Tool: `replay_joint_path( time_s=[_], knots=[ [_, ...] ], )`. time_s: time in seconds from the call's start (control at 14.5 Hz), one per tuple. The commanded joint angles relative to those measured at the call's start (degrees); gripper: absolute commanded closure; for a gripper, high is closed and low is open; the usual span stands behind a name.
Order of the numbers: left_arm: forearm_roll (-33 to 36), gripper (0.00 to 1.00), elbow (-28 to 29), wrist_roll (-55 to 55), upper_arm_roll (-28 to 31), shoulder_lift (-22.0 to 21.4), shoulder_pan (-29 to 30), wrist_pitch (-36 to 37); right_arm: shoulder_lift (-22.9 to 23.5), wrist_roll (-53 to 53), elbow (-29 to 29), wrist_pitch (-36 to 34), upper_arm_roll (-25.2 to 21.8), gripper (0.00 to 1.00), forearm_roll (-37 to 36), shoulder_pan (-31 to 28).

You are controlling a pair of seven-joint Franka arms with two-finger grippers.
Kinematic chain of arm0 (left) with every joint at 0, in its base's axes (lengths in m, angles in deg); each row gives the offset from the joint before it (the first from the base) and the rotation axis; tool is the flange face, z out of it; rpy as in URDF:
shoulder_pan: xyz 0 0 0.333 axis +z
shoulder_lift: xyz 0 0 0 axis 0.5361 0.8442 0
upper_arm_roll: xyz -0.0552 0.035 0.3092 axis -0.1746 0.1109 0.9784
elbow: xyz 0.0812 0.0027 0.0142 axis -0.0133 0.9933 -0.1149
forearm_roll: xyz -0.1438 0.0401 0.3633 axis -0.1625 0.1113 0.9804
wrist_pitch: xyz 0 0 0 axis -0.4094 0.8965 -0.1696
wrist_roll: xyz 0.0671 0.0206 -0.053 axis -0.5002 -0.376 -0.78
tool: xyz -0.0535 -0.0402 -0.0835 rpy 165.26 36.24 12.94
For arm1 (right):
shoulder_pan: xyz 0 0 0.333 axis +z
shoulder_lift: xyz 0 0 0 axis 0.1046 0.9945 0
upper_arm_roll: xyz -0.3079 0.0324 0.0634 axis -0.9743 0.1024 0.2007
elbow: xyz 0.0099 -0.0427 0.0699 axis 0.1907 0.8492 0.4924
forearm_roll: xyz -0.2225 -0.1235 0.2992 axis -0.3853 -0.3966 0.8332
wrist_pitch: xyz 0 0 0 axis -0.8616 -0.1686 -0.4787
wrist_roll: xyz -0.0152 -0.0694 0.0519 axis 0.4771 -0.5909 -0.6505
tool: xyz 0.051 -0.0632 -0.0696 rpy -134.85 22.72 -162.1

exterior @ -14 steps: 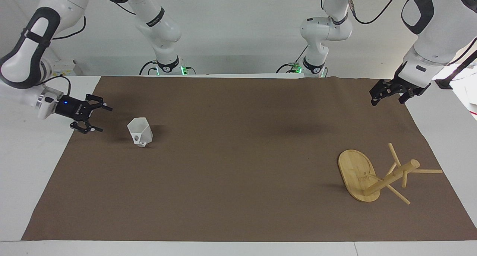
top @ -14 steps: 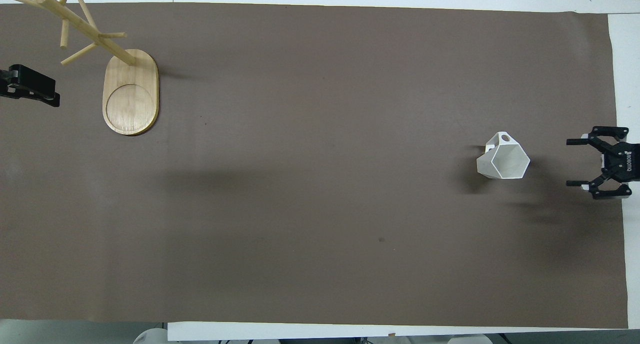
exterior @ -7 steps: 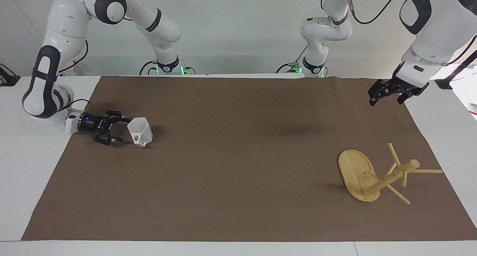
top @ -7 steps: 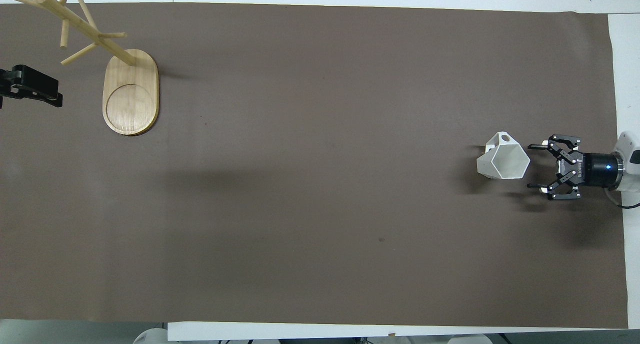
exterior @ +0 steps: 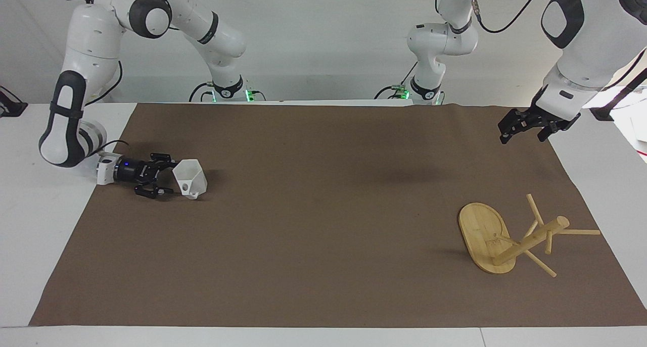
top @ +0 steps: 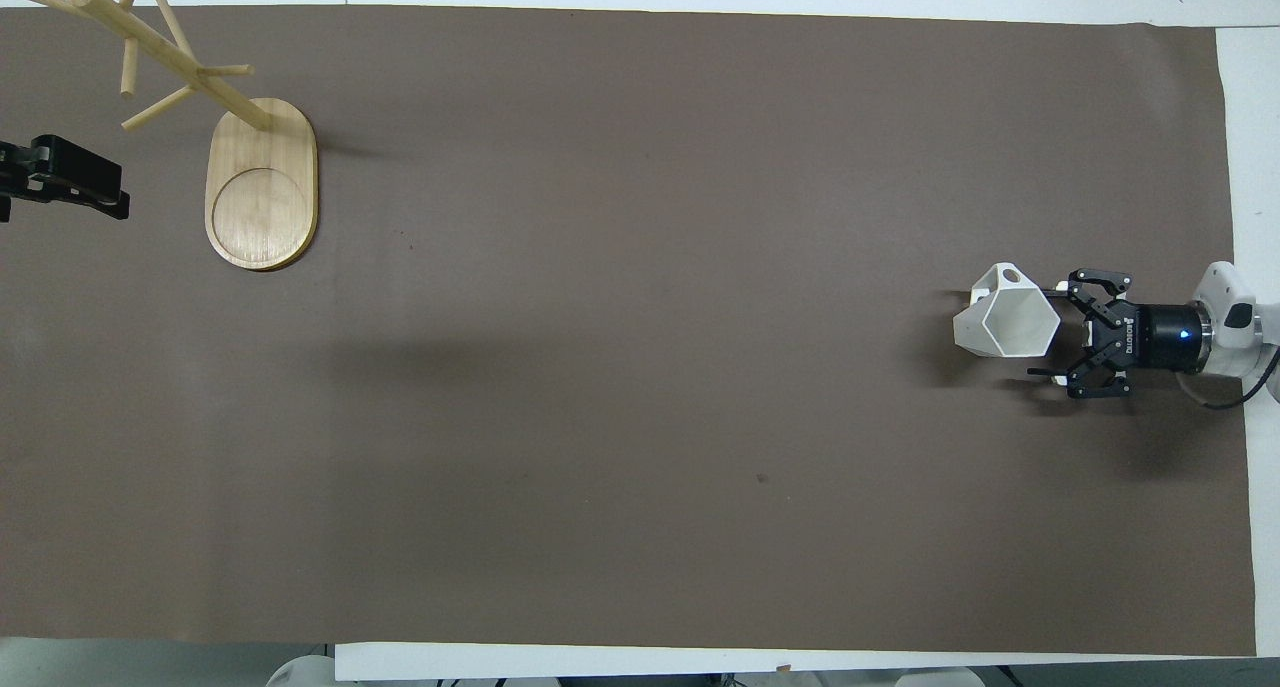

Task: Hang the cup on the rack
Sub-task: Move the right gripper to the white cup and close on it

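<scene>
my right gripper lies low and level just over the brown mat at the right arm's end of the surface, pointing at the white faceted cup. its fingers are spread wide, one tip at each side of the cup's body, and they pinch nothing; whether either tip touches the cup i cannot tell. the cup stands upright on the mat, hexagonal rim up, its small handle with the round hole turned away from the robots.

my left gripper hangs in the air over the mat's edge at the left arm's end, fingers spread and holding nothing. that arm waits.

the bamboo mug tree stands on the mat at the left arm's end, well apart from the cup and farther from the robots than the cup. its oval base lies flat, the thick post rises from one end of it, and thin pegs stick out near the top. nothing hangs on them.
</scene>
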Motion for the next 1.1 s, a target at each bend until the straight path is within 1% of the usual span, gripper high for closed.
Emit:
replay_joint_path(
  time_s=[0.0,0.76,1.03],
  knots=[
    [1.02,0.0,2.18,-0.08,0.2,-1.89,-0.44,-0.02,0.06,-1.31,0.25,-0.32,-0.05,0.01,1.53,1.33],
    [1.02,0.0,2.8,-0.08,0.2,-2.24,-0.35,-0.19,0.06,-1.66,0.42,0.03,-0.05,0.01,2.58,3.62],
    [1.02,0.0,3.85,-0.17,0.2,-2.94,-0.44,-0.28,-0.03,-1.75,0.86,1.09,-0.05,0.01,2.93,4.5]
  ],
)
